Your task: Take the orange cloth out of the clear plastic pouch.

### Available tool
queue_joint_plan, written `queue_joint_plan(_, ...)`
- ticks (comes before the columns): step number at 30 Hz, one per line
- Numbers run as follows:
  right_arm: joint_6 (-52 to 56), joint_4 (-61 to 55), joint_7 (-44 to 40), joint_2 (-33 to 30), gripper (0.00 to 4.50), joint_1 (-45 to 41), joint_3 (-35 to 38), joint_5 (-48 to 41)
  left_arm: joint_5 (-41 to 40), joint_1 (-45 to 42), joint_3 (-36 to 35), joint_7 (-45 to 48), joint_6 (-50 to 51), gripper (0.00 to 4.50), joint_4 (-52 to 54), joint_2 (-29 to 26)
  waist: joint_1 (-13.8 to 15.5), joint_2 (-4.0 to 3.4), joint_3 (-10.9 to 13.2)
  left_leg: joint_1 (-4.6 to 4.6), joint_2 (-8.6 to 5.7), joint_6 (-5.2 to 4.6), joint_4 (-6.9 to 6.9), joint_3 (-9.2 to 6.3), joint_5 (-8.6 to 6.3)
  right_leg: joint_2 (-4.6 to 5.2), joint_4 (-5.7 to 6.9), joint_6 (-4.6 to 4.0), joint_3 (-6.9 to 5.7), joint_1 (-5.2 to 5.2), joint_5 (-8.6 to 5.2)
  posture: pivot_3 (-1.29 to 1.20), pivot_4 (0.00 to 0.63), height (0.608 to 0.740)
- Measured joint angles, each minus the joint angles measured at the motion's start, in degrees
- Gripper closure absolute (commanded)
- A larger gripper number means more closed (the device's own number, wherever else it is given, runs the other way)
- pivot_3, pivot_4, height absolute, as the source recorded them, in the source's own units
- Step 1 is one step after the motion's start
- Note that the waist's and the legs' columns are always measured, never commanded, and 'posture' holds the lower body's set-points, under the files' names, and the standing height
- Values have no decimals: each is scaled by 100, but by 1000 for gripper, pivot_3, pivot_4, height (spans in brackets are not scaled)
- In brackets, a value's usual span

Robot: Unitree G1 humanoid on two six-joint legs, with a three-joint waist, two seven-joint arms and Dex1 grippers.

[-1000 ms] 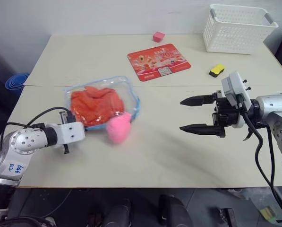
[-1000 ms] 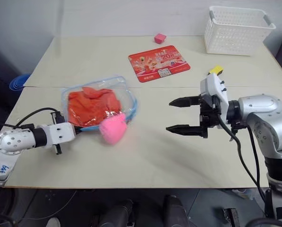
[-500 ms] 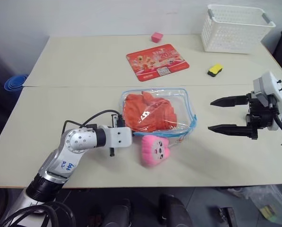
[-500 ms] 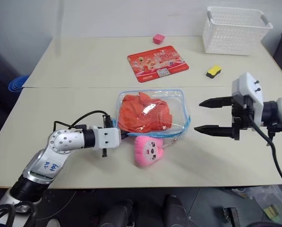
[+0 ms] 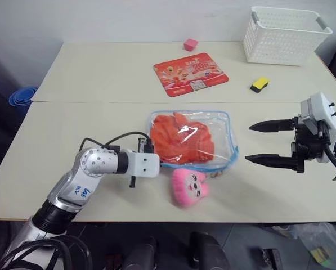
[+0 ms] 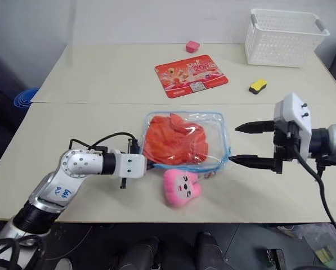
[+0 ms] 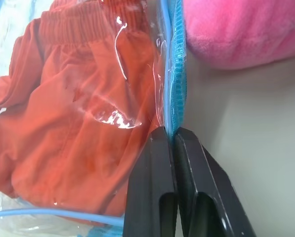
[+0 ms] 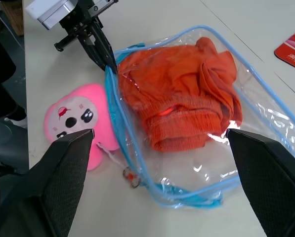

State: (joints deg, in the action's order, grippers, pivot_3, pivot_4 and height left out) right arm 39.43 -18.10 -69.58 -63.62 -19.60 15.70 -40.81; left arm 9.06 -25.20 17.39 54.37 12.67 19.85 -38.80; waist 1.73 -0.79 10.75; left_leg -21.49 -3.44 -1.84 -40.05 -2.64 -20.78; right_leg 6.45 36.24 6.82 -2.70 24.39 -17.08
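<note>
The clear plastic pouch with light-blue zipper trim (image 5: 193, 139) lies flat near the middle of the pale table (image 5: 100, 73), and the wrinkly orange cloth (image 5: 182, 142) is still inside it, filling most of it. The left gripper (image 6: 148, 165) has its two black fingers pressed together on the blue edge of the pouch, at the corner nearest the robot's left arm; in the left wrist view the fingers (image 7: 154, 187) pinch the trim just beside the cloth. From this gripper the cloth lies at about two o'clock, very near.

The right gripper (image 5: 269, 143) hangs above the table with its fingers wide apart and nothing between them. The pouch is at its nine o'clock, a little apart from the fingertips, not touching.

A pink plush charm with a small face (image 5: 189, 187) rests on the table at six o'clock from the pouch, tied to it by a thin string.

Farther away, at twelve o'clock from the pouch, lies a flat red printed mat (image 5: 190, 73); I can read a large "20" on it, the other writing is too small. A white lattice basket (image 5: 285, 35) stands at the far right corner.
</note>
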Motion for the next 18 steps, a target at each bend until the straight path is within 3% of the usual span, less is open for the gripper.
queue_joint_plan(6,-32,15,10,23,0,25,-4,-11,70,38,-7,-13,56,4472,14,-116,-29,0,0,3,1,0,1,4,0,-2,-5,0,1,0,0,0,150,740)
queue_joint_plan(10,-130,47,-18,23,0,26,-23,59,72,156,-57,-110,395,3663,54,-56,-23,0,0,3,1,0,0,3,0,-2,-2,0,2,1,0,0,150,740)
queue_joint_plan(18,-228,45,-54,25,0,106,-24,160,-155,401,-504,-314,1135,1341,342,-14,-20,0,0,3,1,0,0,2,0,-1,5,0,5,1,0,0,150,740)
